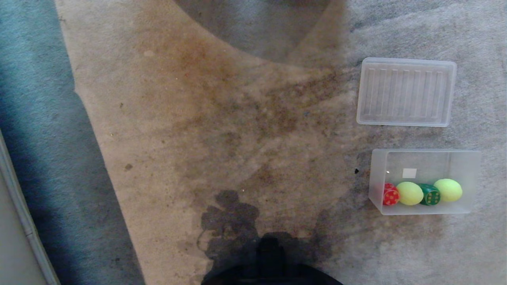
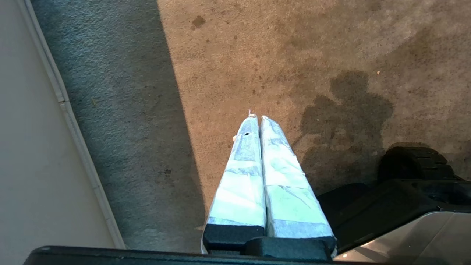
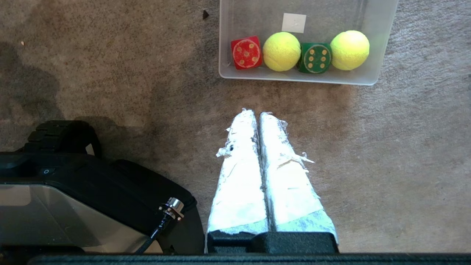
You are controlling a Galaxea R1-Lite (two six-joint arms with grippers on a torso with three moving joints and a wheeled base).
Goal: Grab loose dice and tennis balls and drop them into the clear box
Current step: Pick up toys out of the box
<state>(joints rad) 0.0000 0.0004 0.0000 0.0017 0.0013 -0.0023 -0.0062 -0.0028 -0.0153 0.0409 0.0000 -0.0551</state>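
Observation:
The clear box [image 1: 463, 158] stands on the carpet at the right. Inside, along its near wall, lie a red die [image 1: 391, 194], a tennis ball [image 1: 410, 193], a green die [image 1: 430, 194] and a second tennis ball [image 1: 448, 189]. The right wrist view shows the same row: red die [image 3: 246, 52], tennis ball [image 3: 281, 51], green die [image 3: 314, 57], tennis ball [image 3: 349, 45] in the box [image 3: 382, 44]. My right gripper [image 3: 257, 112] is shut and empty, hanging over carpet short of the box. My left gripper [image 2: 257, 117] is shut and empty over bare carpet. Neither arm shows in the head view.
The flat ribbed lid [image 1: 406, 92] lies on the carpet beyond the box. A blue-grey carpet strip [image 1: 47, 158] and a pale skirting edge [image 1: 23, 221] run along the left. My black base [image 1: 271, 265] sits at the near edge, with its wheel [image 3: 60, 136] beside the right gripper.

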